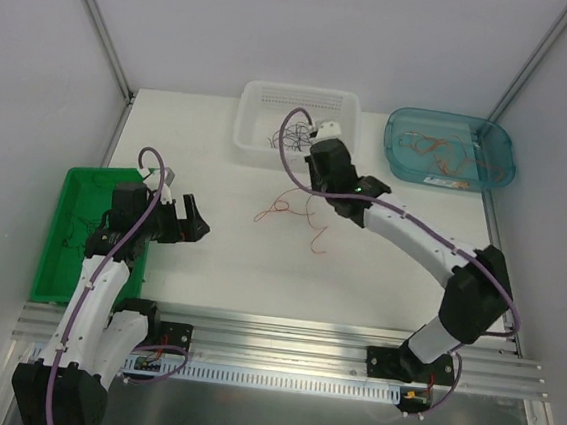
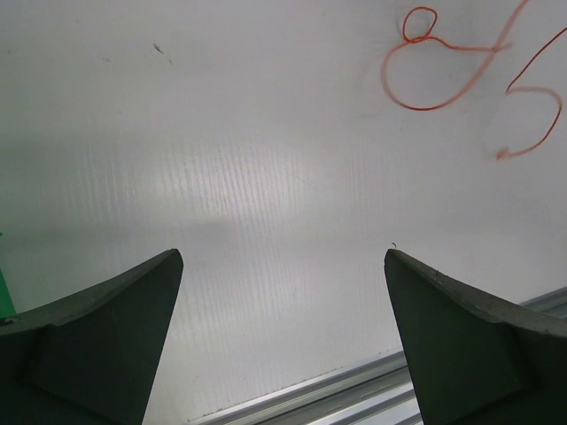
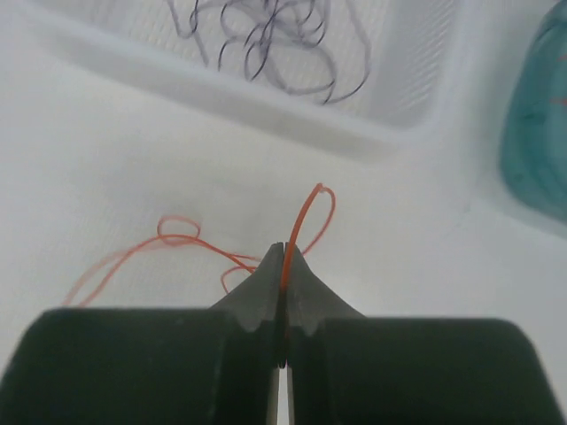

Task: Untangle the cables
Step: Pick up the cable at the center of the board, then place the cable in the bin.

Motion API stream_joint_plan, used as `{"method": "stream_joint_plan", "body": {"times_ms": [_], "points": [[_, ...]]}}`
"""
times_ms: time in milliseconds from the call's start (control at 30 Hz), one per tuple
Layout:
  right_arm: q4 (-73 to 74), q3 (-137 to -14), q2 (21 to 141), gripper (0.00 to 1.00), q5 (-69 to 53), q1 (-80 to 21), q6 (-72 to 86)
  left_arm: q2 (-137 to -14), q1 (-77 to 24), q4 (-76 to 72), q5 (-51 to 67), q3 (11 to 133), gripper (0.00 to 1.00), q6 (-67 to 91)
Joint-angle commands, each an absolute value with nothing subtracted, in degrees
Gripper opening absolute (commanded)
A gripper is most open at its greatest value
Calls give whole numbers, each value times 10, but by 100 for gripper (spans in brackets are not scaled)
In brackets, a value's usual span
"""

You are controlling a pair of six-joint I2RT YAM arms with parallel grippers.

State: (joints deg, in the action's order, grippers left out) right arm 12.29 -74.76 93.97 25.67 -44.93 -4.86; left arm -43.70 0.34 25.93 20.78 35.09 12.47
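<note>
Now, at 9 o'clock on the table (image 1: 217, 276), the left gripper (image 2: 283, 257) is hanging over bare white surface. Its fingers are standing wide apart and holding nothing. In its wrist view I am seeing part of the orange cable (image 2: 416, 108) lying toward 1 o'clock of the frame, well apart from the fingers.

Just beside the left arm, at 9 o'clock, the green bin (image 1: 47, 250) is sitting at the table edge. A few thin dark strands (image 1: 79, 228) are lying inside it, too fine for me to count.

Moving out to the table centre, the right gripper (image 3: 283, 252) is pointing outward at a slant over the table. In the wrist view its jaws are pressing together and pinching the orange cable between the tips. One loop is arching up out of the tips toward 1 o'clock. The rest is trailing off toward 9 o'clock in loose curls on the table.

Farther out, at 12 o'clock, the white basket (image 1: 347, 100) is holding a curly dark tangle (image 3: 266, 40).

At 2 o'clock, the teal tray (image 1: 403, 124) is holding loose orange strands (image 1: 440, 152).
</note>
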Motion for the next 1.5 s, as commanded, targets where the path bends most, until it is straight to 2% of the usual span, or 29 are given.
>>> {"method": "stream_joint_plan", "body": {"times_ms": [0, 167, 300, 433, 667, 833, 967, 1167, 1400, 1467], "points": [[169, -822, 857, 1, 249, -403, -158, -429, 2, 247, 222, 350, 99, 116], [221, -982, 849, 1, 217, -332, -277, -434, 2, 246, 225, 350, 99, 115], [182, -1086, 871, 1, 221, -281, -354, -436, 2, 246, 226, 350, 99, 115], [153, -1153, 899, 1, 195, -205, -345, -438, 2, 246, 225, 350, 99, 117], [24, -1180, 943, 1, 143, -92, -310, -461, 2, 243, 228, 352, 99, 117], [-25, -1223, 1043, 1, 115, -21, -287, -472, 2, 242, 231, 351, 99, 117], [-18, -1309, 1120, 1, 88, -2, -244, -487, 2, 240, 239, 352, 99, 114], [-44, -1283, 1168, 1, 84, 30, -222, -516, 2, 237, 236, 356, 99, 114], [-105, -1028, 1136, 3, 127, 41, -148, -525, 2, 236, 240, 356, 99, 114], [-113, -987, 1121, 3, 128, 41, -124, -524, 2, 236, 241, 356, 99, 114]]}}
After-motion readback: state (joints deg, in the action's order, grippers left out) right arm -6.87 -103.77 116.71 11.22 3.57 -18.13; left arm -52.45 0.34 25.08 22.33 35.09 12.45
